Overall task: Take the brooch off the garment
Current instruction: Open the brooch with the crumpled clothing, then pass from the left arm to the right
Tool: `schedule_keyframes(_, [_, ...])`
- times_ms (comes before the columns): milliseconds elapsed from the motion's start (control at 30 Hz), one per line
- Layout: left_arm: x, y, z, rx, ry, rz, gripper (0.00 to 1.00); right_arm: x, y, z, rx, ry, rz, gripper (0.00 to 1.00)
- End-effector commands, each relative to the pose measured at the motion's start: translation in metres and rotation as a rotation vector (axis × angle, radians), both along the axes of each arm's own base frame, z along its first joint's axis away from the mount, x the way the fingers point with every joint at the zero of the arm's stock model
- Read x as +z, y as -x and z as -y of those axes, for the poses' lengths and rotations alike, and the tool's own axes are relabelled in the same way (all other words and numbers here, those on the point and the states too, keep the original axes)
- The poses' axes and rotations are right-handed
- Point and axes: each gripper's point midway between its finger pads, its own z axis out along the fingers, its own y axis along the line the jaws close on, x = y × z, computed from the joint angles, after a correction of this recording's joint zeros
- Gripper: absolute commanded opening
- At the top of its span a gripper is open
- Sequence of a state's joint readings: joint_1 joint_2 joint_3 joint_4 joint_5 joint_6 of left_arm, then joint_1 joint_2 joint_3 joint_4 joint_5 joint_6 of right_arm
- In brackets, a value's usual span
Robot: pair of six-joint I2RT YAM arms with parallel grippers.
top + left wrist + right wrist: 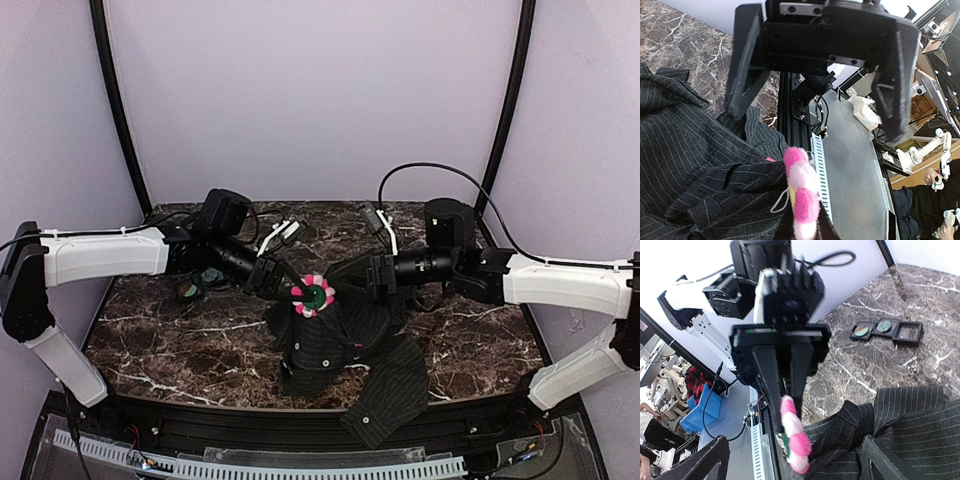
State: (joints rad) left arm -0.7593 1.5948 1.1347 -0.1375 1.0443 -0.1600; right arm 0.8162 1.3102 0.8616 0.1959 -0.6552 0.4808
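1. Brooch (313, 294): mid-desk, held in the left hand's fingertips at the black pinstriped shirt (345, 350), facing up toward the top camera. Pink petals, dark centre. Both wrist views show it edge-on, with cloth running right up to its back.
2. Left hand (815, 117): fingers closed, gripping the brooch. Its fingertips are on the brooch, which sits pinched between them.
3. Right hand (796, 440): its two fingers stand far apart at the bottom corners of its own view, gripping nothing. The brooch and a fold of shirt lie in line between them; no contact is evident.
4. Progress, my reading: the brooch is not yet off the shirt. One hand is placed on each side, so the approach looks done. Left to do: hold the cloth, pull the two apart, set the brooch down.
5. Three small black trays (887, 330) sit on the marble desk (180, 340), left of the shirt. Two hold round items; one looks empty. A likely drop spot, unconfirmed.
6. Hidden: the pin or clasp behind the brooch. In the top view the left arm covers most of the trays, and both hands' black fingers merge with the black fabric. A corner of the shirt reaches over the near desk edge.
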Motion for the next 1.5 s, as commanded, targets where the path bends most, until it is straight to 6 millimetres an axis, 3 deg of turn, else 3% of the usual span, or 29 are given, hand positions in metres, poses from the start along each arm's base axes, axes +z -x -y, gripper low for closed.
schedule_keyframes(0, [0.011, 0.004, -0.001, -0.032, 0.028, 0.009, 0.01, -0.022, 0.008, -0.005, 0.038, 0.021, -0.018, 0.88])
schedule_keyframes(167, [0.013, 0.006, -0.001, -0.046, 0.037, 0.007, 0.01, -0.022, 0.023, -0.015, 0.131, -0.027, -0.036, 0.79])
schedule_keyframes(633, [0.018, 0.011, -0.001, -0.073, 0.060, -0.005, 0.01, -0.027, 0.038, -0.028, 0.242, -0.075, -0.081, 0.43])
schedule_keyframes(1067, [0.019, 0.011, -0.002, -0.072, 0.063, -0.003, 0.01, -0.037, 0.043, -0.032, 0.275, -0.069, -0.117, 0.36])
schedule_keyframes(1467, [0.021, 0.012, -0.002, -0.075, 0.068, -0.001, 0.01, -0.043, 0.037, -0.034, 0.247, -0.065, -0.131, 0.20])
